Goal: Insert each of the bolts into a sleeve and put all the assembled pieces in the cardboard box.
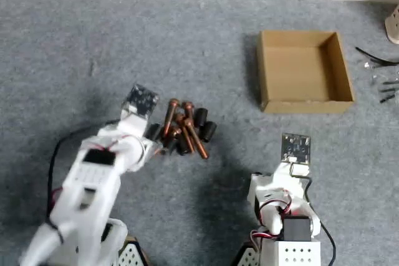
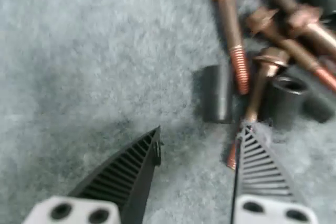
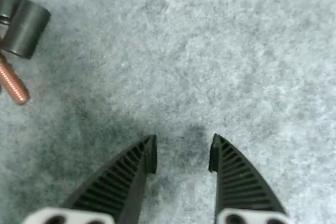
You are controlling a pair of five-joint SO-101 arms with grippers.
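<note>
Bolts (image 1: 184, 128) and sleeves (image 1: 207, 131) before assembly. The copper-coloured bolts lay crossed in a loose heap on the grey bench (image 1: 75, 42), with the black sleeves touching them along the heap's edges. The box (image 1: 303, 104) stood open-topped and well apart, on the far side of the bench, with nothing visible inside.

Handling, as judged: both parts looked rigid and hard, so a firm grip should not deform them. The bolts were probably dense for their size, and their round shanks would roll or pivot if pinched off-centre. A hold across the shank just below the head seemed the steadiest. The sleeves looked smooth-walled and likely to slip, so they were best taken across the outer wall at mid-length. Because the heap was interlocked, lifting one piece could drag its neighbours.

Pose: the left arm (image 1: 93, 172) was stretched forward and angled down at the near edge of the heap. The left fingers (image 2: 126, 177) were partly open and held nothing. A lying sleeve (image 2: 216, 94) sat just ahead of the gap, and one fingertip was at the threaded end of a bolt (image 2: 257, 90) — contact could not be confirmed. The right arm (image 1: 283, 210) was folded near its base. The right fingers (image 3: 123, 182) were parted and empty over bare bench, with the heap's nearest sleeve off to one side.
</note>
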